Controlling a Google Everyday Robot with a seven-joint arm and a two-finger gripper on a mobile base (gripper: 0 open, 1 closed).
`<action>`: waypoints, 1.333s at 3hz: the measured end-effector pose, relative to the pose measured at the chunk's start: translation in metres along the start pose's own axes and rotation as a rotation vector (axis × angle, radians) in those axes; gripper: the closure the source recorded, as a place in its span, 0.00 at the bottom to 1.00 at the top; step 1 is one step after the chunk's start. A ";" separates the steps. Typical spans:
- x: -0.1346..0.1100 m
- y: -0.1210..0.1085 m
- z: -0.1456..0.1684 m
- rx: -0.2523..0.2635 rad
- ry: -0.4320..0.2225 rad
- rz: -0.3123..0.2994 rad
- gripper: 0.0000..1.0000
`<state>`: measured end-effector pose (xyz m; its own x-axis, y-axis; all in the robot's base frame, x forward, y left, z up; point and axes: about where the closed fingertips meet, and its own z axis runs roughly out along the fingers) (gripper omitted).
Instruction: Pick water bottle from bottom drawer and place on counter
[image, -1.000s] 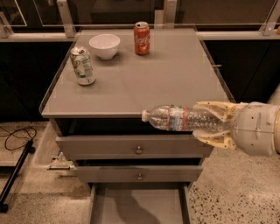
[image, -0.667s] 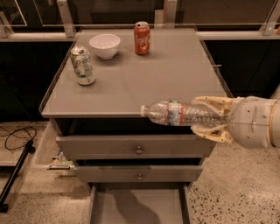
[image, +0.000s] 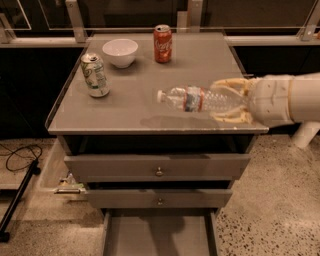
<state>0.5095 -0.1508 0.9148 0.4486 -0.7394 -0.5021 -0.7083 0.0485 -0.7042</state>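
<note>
My gripper reaches in from the right and is shut on the water bottle. The bottle is clear, has a reddish-white label, lies level with its cap pointing left, and hangs a little above the counter, over its front right part. Its shadow falls on the counter below. The bottom drawer is pulled open at the foot of the cabinet, and its grey floor is bare.
On the counter stand a green-white can at the left, a white bowl at the back and a red soda can behind the bottle. Two upper drawers with knobs are closed. A black cable lies on the floor at left.
The gripper has lifted the bottle up and back, from in front of the counter's front edge to above the counter surface.
</note>
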 end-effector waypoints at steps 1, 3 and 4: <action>0.002 -0.029 0.030 -0.034 -0.061 0.018 1.00; 0.020 -0.060 0.066 -0.082 -0.102 0.167 1.00; 0.041 -0.068 0.069 -0.055 -0.064 0.294 1.00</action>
<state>0.6131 -0.1379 0.9077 0.2526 -0.6553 -0.7119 -0.8403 0.2163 -0.4972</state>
